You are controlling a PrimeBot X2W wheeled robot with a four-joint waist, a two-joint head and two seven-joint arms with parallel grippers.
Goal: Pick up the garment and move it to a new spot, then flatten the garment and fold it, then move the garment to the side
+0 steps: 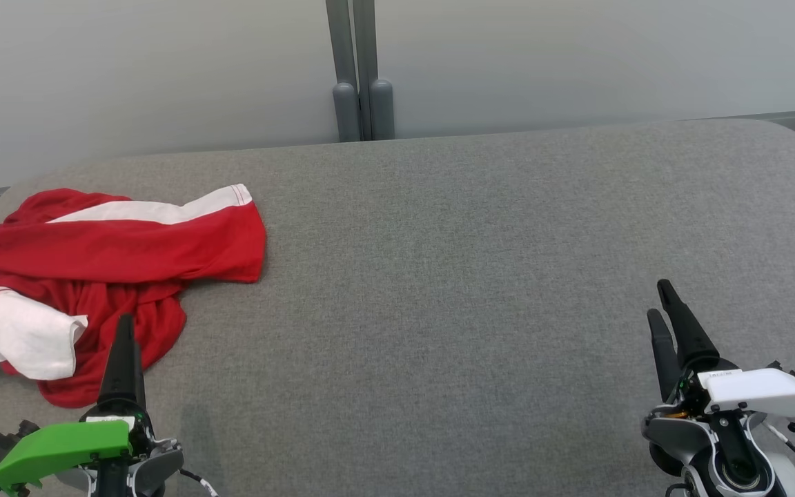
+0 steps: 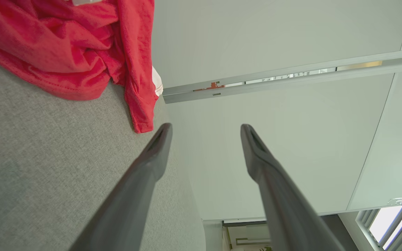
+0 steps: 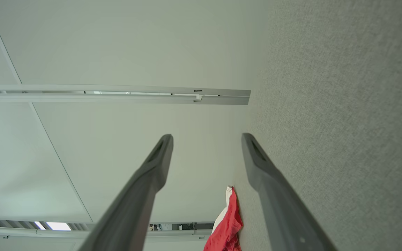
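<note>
Garment [image 1: 114, 255]: red with white panels, it lies crumpled at the far left of the grey table [image 1: 473, 276], doubled over itself with a white part bunched at its near-left side. The left gripper [image 1: 125, 326] hovers at the heap's near edge, its fingers spread wide and holding nothing. Its wrist view shows the red hem just beyond and to one side of the fingertips, not between them. The right gripper [image 1: 658, 298] is equally wide open and empty, well apart from the cloth at the table's right side. The step in hand looks like the first pick-up, not yet begun. To do it well, the left gripper should probably shift over a thick fold rather than the thin hem, so the jaws straddle several layers. It should then descend until the lower finger presses into the padding, and close fully before lifting. A pinch near the heap's middle would likely carry the whole piece. A pinch at a loose corner may drag it and leave it trailing. The open middle of the table seems the natural new spot, within reach of both arms for flattening.
</note>
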